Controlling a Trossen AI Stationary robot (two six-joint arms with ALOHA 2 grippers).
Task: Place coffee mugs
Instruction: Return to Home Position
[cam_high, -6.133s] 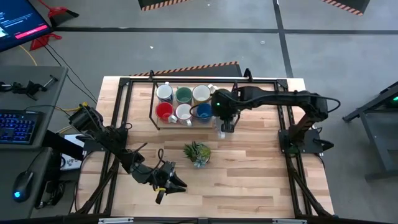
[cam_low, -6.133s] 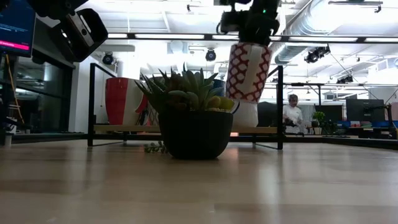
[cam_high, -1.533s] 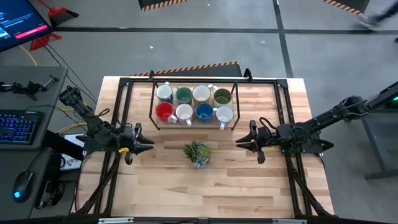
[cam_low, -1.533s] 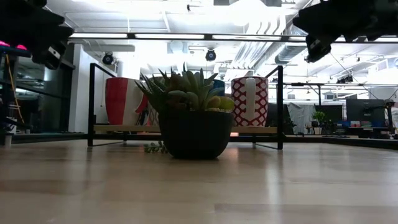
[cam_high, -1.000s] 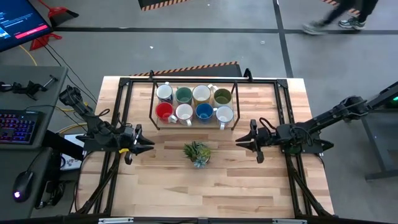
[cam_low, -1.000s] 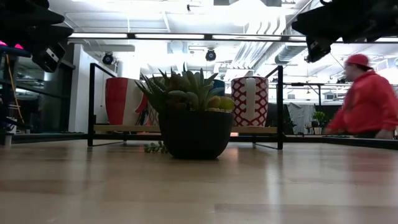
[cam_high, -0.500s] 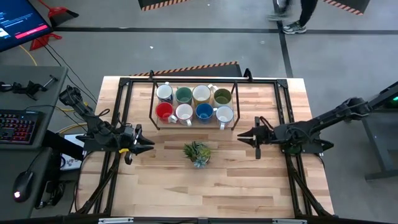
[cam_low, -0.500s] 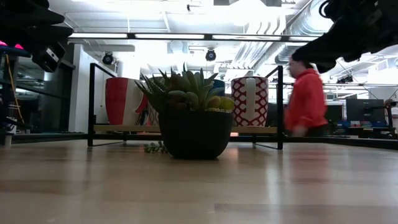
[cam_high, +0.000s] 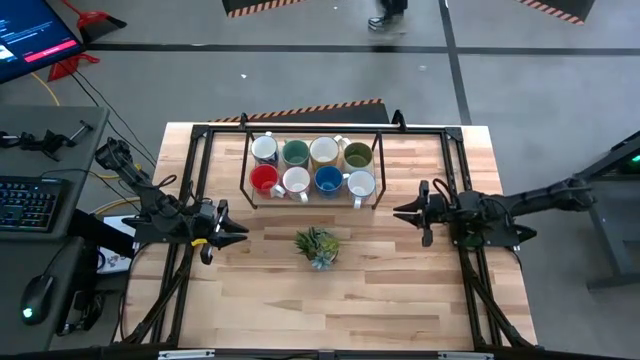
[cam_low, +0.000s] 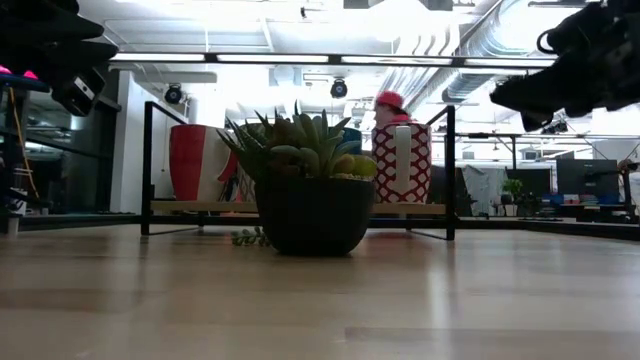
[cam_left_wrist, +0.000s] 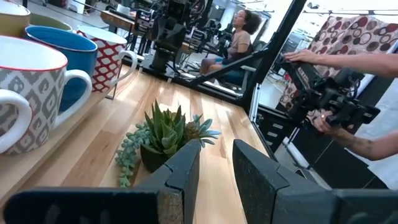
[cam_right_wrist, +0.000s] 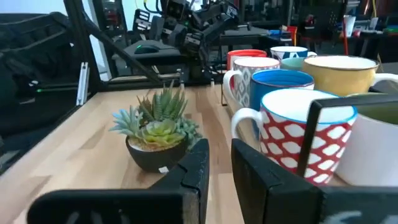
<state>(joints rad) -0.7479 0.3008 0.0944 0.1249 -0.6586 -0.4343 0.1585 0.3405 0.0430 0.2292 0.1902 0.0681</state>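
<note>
Eight coffee mugs (cam_high: 326, 180) stand in the rack (cam_high: 247, 172) at the bench's (cam_high: 400, 300) far edge.
Left gripper (cam_high: 240, 236) and right gripper (cam_high: 399, 212): fingers narrowly parted, holding nothing.

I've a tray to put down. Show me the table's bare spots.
Bare: the wide strip of table in front of the plant, plus the gaps from it to the left gripper and right gripper. Crowded: the rack, full of mugs.

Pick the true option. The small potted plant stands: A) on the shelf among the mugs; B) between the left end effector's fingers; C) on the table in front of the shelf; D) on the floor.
C: the potted plant sits on the table, in front of the shelf that holds the mugs.
</note>
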